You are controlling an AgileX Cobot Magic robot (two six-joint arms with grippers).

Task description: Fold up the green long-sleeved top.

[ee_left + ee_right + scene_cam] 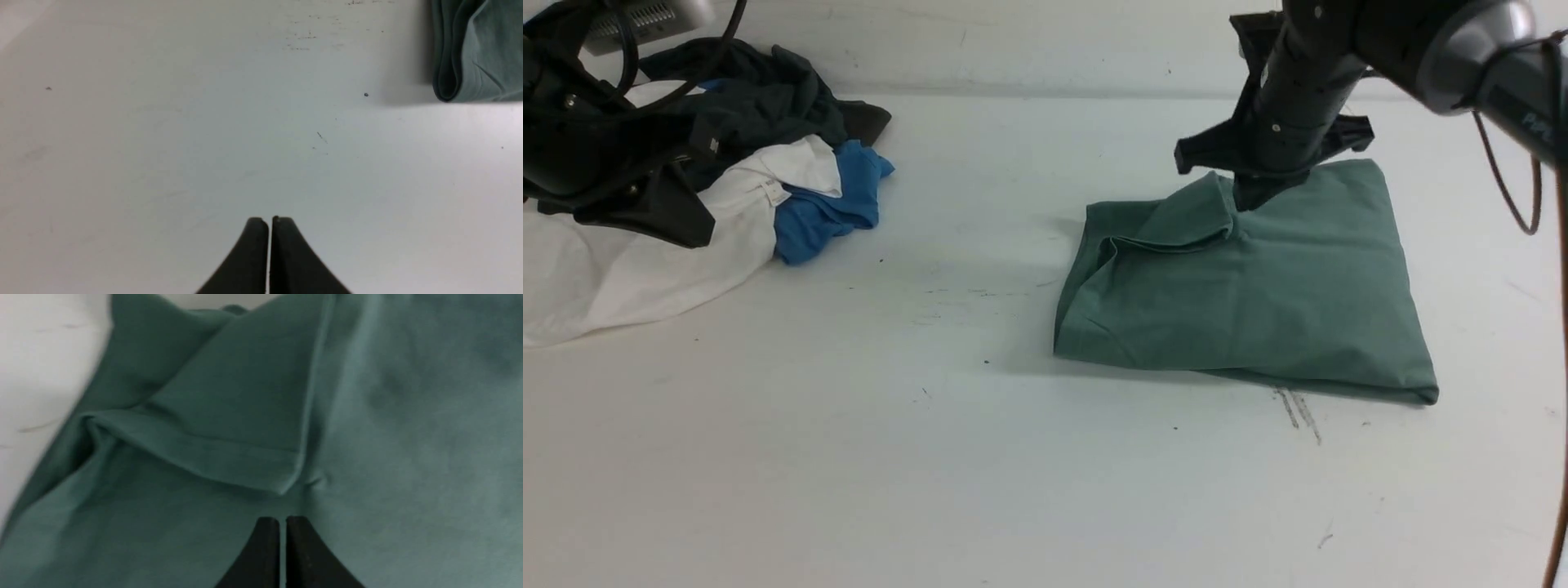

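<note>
The green long-sleeved top (1258,286) lies folded into a rough rectangle on the right half of the white table (931,425). A loose flap (1176,216) is turned over its far left part. My right gripper (1251,198) hangs just over the top's far edge, jaws shut with nothing between them. In the right wrist view the gripper (282,518) sits just short of the flap's corner (282,486). My left gripper (690,229) is at the far left over the clothes pile, shut and empty (269,220). A corner of the top (478,49) shows in the left wrist view.
A pile of other garments lies at the back left: dark grey (760,98), white (629,261) and blue (825,208). Faint pencil marks (1298,412) are on the table by the top's near edge.
</note>
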